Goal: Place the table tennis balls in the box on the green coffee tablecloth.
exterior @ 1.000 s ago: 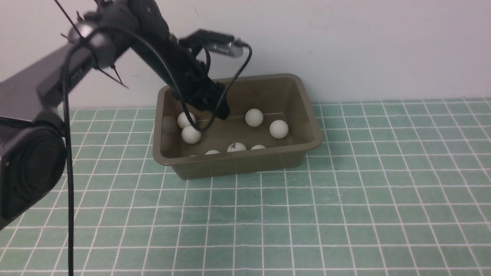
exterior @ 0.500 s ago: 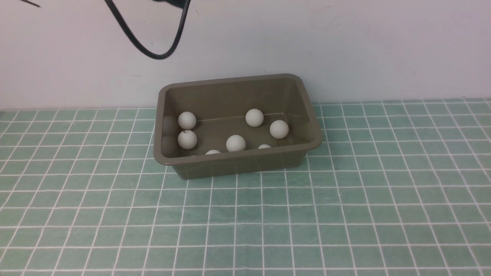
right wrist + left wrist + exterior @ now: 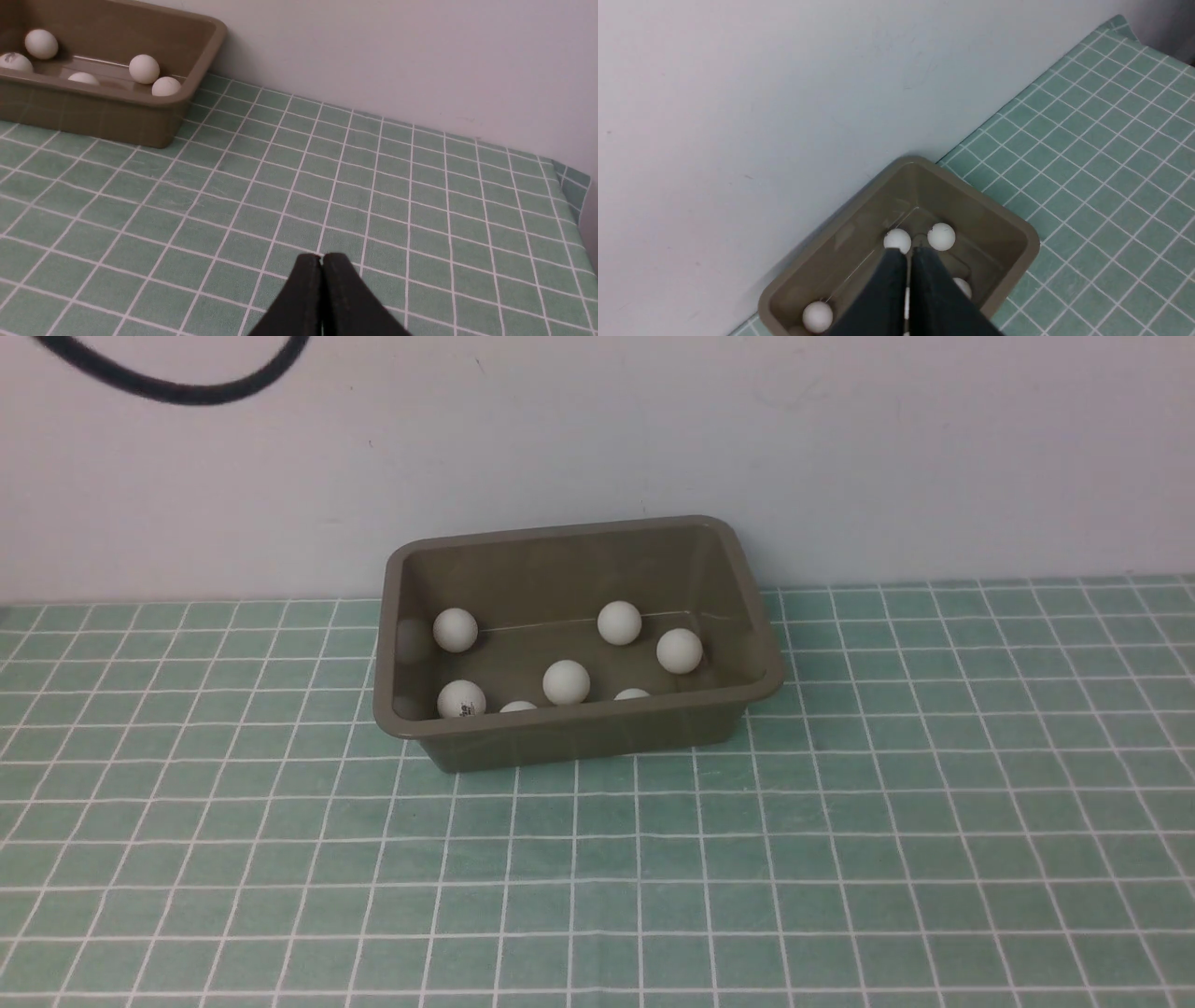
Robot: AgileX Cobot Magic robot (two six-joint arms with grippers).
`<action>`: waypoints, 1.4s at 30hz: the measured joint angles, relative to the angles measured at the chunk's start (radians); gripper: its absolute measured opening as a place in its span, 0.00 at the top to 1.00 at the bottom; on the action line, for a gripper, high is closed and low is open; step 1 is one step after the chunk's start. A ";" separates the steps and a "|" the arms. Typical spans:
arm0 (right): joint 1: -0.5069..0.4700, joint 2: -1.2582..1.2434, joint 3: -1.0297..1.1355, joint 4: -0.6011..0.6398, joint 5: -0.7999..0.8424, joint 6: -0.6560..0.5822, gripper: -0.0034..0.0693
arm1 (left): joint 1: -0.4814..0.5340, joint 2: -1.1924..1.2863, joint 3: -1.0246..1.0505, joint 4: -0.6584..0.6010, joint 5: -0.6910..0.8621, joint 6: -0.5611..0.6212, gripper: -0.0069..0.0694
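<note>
- Overall, the green checked tablecloth (image 3: 840, 859) lies flat over the worktop and runs back to a pale wall (image 3: 840, 448); one hemmed edge of it shows in the right wrist view.
- The box (image 3: 579, 735), an olive-brown tub with a rolled rim, stands on the cloth close to the wall, left of centre in the front view.
- A black cable (image 3: 168, 387) loops across the top left corner of the front view, above and well apart from the box.
- The left tool (image 3: 908, 254) hangs above the box, its two dark fingers pressed together with nothing between them.
- The right tool (image 3: 321, 261) sits over bare cloth, well apart from the box, fingers likewise together and empty.
- The table tennis balls (image 3: 566, 681) all lie inside the box; seven can be counted in the front view.
- Two balls lie near the far wall, one beside the right wall, one mid-floor.
- Three balls lie against the near wall, partly hidden by the rim; the leftmost (image 3: 461, 699) bears a small dark printed mark.
- No ball is seen on the cloth outside the box.
</note>
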 joint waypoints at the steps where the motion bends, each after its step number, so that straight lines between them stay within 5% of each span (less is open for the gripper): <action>1: 0.000 0.000 0.000 0.000 0.007 -0.001 0.97 | 0.000 -0.041 0.032 0.010 -0.014 -0.003 0.91; 11: 0.000 0.000 0.000 0.000 0.015 0.000 0.97 | 0.000 -0.586 0.710 0.049 -0.368 -0.048 0.91; 17: 0.000 0.000 0.000 0.000 0.015 0.001 0.97 | 0.000 -0.798 1.021 -0.002 -0.383 -0.080 0.91; 24: 0.000 0.000 0.000 -0.001 0.015 0.000 0.97 | 0.003 -0.873 1.165 0.144 -0.396 -0.103 0.91; 35: 0.000 0.000 0.000 -0.001 0.015 0.000 0.97 | 0.265 -1.067 1.572 0.400 -0.670 -0.377 0.91; 42: 0.000 0.000 0.000 -0.001 0.015 0.000 0.97 | 0.326 -1.347 1.917 0.436 -0.811 -0.469 0.91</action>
